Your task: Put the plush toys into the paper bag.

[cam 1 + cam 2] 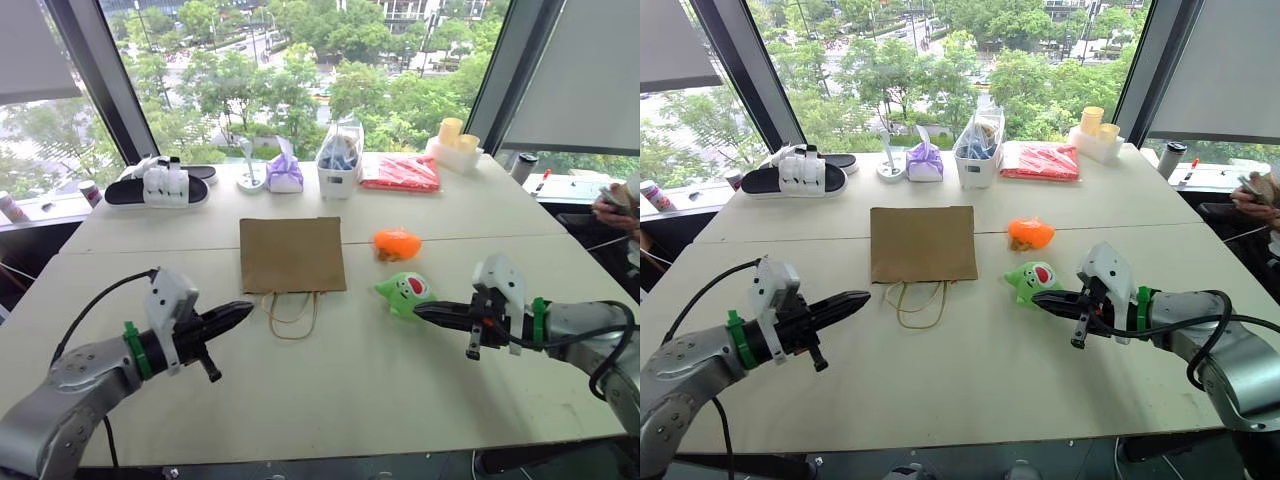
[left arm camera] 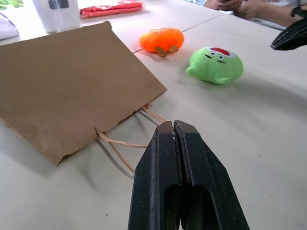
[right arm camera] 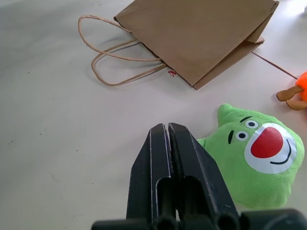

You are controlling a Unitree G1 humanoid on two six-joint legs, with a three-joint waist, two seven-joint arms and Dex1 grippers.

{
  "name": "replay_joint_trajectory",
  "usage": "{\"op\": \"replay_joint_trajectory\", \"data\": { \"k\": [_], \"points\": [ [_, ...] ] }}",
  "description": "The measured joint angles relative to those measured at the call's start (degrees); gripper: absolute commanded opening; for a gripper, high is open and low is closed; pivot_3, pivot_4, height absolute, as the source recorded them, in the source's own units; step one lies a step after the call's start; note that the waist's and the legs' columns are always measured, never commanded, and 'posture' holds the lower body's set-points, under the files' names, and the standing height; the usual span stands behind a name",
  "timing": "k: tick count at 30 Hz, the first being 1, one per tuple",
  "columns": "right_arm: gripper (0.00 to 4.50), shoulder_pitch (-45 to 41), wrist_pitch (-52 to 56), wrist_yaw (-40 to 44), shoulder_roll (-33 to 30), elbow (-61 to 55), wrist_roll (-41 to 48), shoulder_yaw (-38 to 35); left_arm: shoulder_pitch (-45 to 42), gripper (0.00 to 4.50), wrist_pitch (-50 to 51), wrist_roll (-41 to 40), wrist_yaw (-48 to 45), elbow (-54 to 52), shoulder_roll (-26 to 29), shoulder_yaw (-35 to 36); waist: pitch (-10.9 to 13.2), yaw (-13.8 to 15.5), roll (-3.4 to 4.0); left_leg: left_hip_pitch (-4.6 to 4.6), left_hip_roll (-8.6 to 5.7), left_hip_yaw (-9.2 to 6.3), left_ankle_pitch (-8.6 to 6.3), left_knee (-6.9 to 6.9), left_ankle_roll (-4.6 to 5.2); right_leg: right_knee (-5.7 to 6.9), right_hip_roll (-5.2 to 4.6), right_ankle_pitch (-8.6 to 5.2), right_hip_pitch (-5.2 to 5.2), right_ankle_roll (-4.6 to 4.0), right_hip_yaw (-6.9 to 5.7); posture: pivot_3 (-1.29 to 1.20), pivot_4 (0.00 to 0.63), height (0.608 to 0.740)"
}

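Right wrist view puts the green plush toy (image 3: 256,160) just beside our right gripper (image 3: 169,132), the orange plush toy (image 1: 396,243) beyond it, and since the paper bag (image 1: 292,254) lies flat, both grippers pinched empty including our left gripper (image 1: 240,311), toys may only shove it.

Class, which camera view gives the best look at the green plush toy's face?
The right wrist view: the green plush toy lies close, with both eyes, red nose and smile plain. The left wrist view shows it farther off, from the side. In the two head views it is small on the table, beside the right gripper.
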Motion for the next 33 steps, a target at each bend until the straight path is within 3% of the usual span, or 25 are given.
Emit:
{"op": "replay_joint_trajectory", "data": {
  "k": [23, 30, 31, 33],
  "points": [
    [0.05, 1.0, 1.1, -1.6, 0.3, -1.7, 0.5, 0.1, -2.1, 0.0, 3.2, -0.8, 5.8, 0.8, -0.3, -0.2, 0.0, 0.0, 0.0, 0.01, 0.0, 0.0, 0.0, 0.0, 0.0, 0.02, 0.0, 0.01, 0.0, 0.01, 0.0, 0.0, 0.15, 0.74],
    [0.05, 1.8, 1.2, -3.6, 1.9, -3.2, 0.5, 0.1, -3.4, 0.0, 0.1, 4.7, 2.4, 4.6, 1.6, -4.4, 0.0, 0.0, 0.0, 0.02, -0.01, 0.01, 0.0, 0.0, 0.0, 0.03, 0.01, 0.01, 0.0, 0.0, 0.0, 0.0, 0.15, 0.74],
    [0.0, 1.8, 1.2, -4.0, 1.9, -3.6, 0.6, 0.1, -3.9, 0.39, -1.3, 6.1, 0.8, 5.8, 2.2, -5.2, 0.0, 0.0, 0.0, 0.03, -0.01, 0.03, 0.0, 0.0, 0.0, 0.03, 0.01, 0.01, 0.0, 0.0, 0.01, 0.0, 0.15, 0.74],
    [0.0, 1.9, 1.2, -4.6, 2.1, -3.8, 0.5, 0.1, -6.0, 0.77, -3.9, 8.5, -1.6, 8.6, 3.0, -7.3, 0.0, 0.1, 0.0, 0.02, -0.02, 0.01, 0.01, 0.01, -0.01, 0.04, 0.01, 0.01, 0.01, -0.01, 0.0, 0.0, 0.15, 0.74]
  ]
}}
